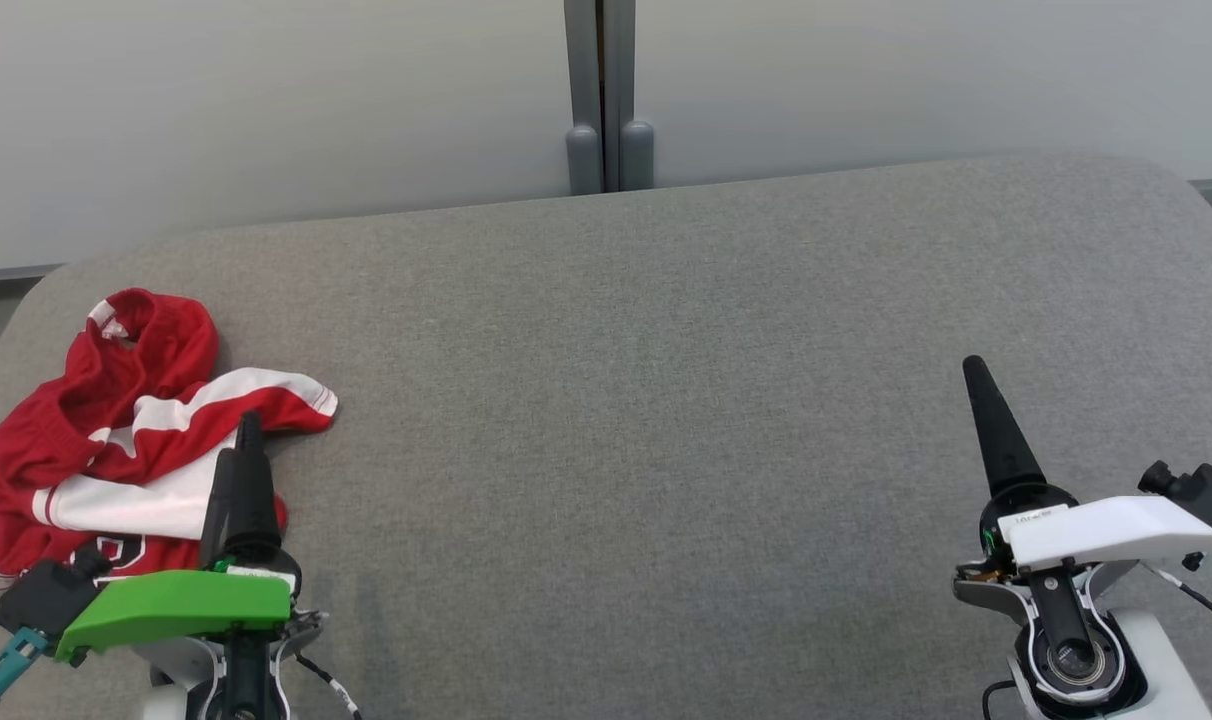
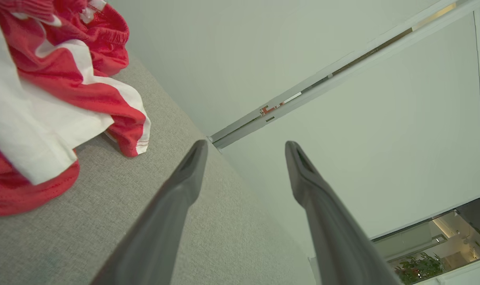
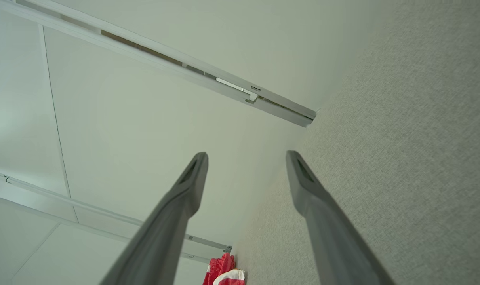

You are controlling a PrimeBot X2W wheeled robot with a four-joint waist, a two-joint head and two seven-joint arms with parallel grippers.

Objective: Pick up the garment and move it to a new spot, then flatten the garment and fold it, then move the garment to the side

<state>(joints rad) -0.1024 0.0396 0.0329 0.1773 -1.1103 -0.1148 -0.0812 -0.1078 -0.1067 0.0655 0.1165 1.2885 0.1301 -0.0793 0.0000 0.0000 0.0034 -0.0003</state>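
Judging progress: nothing done yet, as far as the views showed. Garment, red with white panels and stripes, lay crumpled in a heap at the near left corner of the grey padded surface. It wasn't flattened or folded.

Left gripper sat just beside the heap's right edge, jaws parted wide, nothing between them. Its wrist view put the cloth off to the side of the fingers, not in the gap. In head view it overlapped the heap's near edge, so I couldn't confirm contact.

Right gripper was well apart at the near right, also spread wide and empty, over the surface.

My read: step one, the pick-up, not made yet. All left to do: grab, relocate (probably toward the middle), flatten, fold, move aside.

Left arm looked the obvious one for the grab, but it would need to shift into the heap first. Risk: with bunched fabric, a pinch might catch one layer only.
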